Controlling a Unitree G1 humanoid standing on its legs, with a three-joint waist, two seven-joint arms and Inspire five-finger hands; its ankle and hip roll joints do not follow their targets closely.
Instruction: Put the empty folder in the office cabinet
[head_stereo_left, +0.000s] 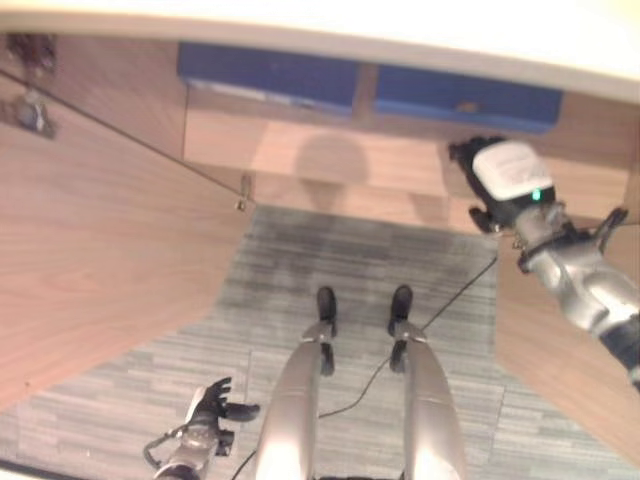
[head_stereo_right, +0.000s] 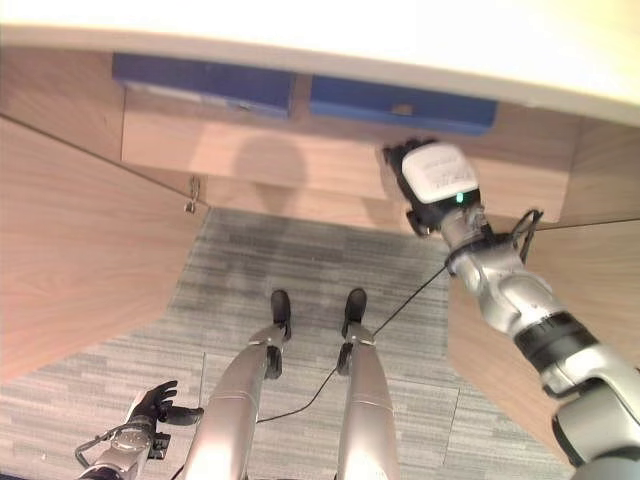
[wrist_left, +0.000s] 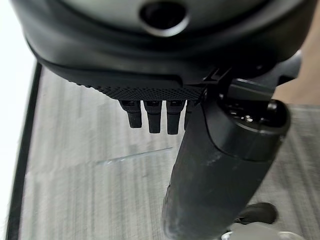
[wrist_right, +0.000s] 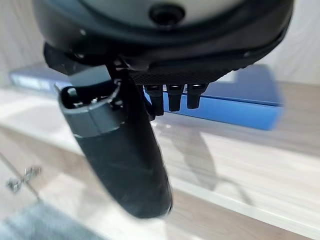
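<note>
Two blue folders (head_stereo_left: 268, 75) (head_stereo_left: 465, 97) are seen lying flat, side by side, on a wooden shelf (head_stereo_left: 330, 160) inside the open office cabinet (head_stereo_right: 300, 170); which of them is the empty one cannot be told. The folder on the robot's right (wrist_right: 235, 102) is also shown in the right wrist view, resting on the shelf just beyond the fingers.

The right hand (head_stereo_left: 505, 175) is raised in front of the shelf, near the right-hand folder but apart from it, and nothing is held in it. Its fingers (wrist_right: 175, 97) are kept straight, with the thumb standing out beside them.

The left hand (head_stereo_left: 212, 405) is hung low at the robot's left side above the grey carpet (head_stereo_left: 350, 260), its fingers spread and relaxed, with nothing in it. The cabinet's wooden door (head_stereo_left: 90, 240) is stood open on the left.
</note>
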